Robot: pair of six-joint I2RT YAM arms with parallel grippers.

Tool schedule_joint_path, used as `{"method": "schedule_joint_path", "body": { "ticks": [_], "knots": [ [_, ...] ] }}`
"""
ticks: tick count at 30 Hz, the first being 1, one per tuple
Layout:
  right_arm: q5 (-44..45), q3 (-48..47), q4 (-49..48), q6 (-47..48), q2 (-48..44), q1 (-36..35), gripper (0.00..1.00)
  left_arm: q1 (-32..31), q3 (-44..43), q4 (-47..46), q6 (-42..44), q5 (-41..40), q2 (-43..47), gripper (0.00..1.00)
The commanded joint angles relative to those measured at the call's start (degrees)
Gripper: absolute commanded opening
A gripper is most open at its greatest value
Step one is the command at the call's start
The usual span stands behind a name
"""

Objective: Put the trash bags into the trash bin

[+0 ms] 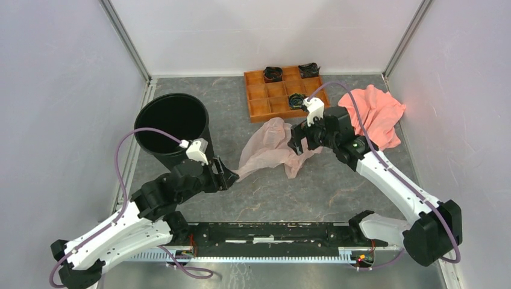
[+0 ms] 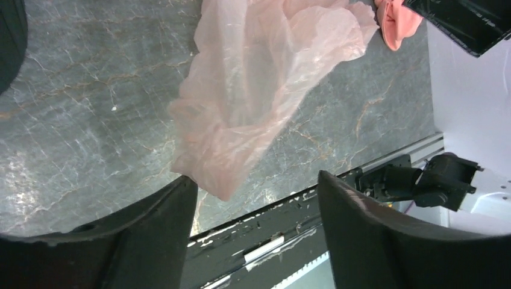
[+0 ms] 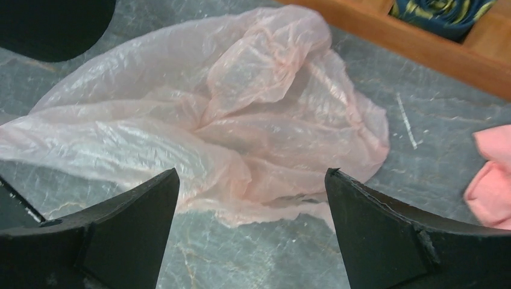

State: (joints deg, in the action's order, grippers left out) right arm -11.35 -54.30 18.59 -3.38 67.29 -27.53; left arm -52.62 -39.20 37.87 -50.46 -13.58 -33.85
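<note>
The left claw [image 2: 254, 180] is parted and empty, just beside one end of the pink bag [image 2: 253, 90]. The right claw [image 3: 252, 174] gapes wide above it, empty.

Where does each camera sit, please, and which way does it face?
Top external: above and behind the arms, looking down at the table; both arms show.
Left wrist: on the left arm, facing the trash bag; left claw shows, open.
Right wrist: on the right arm, facing the bag; right claw shows, open.
Shared: all see the bag.

Plain white walls [image 1: 265, 30], aluminium corner posts [image 1: 127, 42], grey marbled tabletop [image 1: 325, 186], even light
</note>
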Motion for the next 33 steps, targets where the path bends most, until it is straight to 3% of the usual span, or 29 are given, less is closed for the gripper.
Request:
{"method": "schedule_joint_path", "body": {
  "ticks": [1,3,7,13,16,18,23,30,33],
  "knots": [
    [-2.2,2.4,-3.2,-2.7,-3.8,-0.1,0.98,0.0,-5.5,1.5,-0.8,-0.2,1.3,0.90],
    [-0.6,2.9,-3.2,-2.6,-4.7,0.0,0.98,0.0,-8.0,1.4,-0.9,0.3,2.1,0.99],
    [1.6,4.1,-3.3,-2.5,-4.9,0.0,0.98,0.0,-14.5,0.5,-3.1,-1.3,-0.9,1.00],
    [3.9,8.9,-4.6,-2.9,-6.0,0.0,0.98,0.0,-24.5,-2.9,-6.9,-0.5,-14.3,1.00],
    [8.9,11.4,-5.1,-3.7,-6.2,0.2,0.98,0.0,-26.2,-6.2,-2.1,2.2,-19.9,1.00],
    [8.8,14.2,-7.7,-4.9,-6.5,2.7,0.98,0.0,-25.5,-6.6,2.0,1.0,-21.4,1.00],
    [-1.5,19.6,-15.7,-8.6,-4.3,13.7,0.98,0.0,-20.6,-2.3,8.0,-3.4,-22.6,1.00],
    [-11.6,30.6,-35.6,-14.2,-2.9,21.0,0.98,0.0,-9.9,-2.7,7.6,-3.0,-22.8,1.00],
    [-14.9,33.8,-39.6,-13.3,-2.9,21.8,0.98,0.0,-8.0,-3.7,7.3,-1.8,-25.5,1.00]
  ]
}}
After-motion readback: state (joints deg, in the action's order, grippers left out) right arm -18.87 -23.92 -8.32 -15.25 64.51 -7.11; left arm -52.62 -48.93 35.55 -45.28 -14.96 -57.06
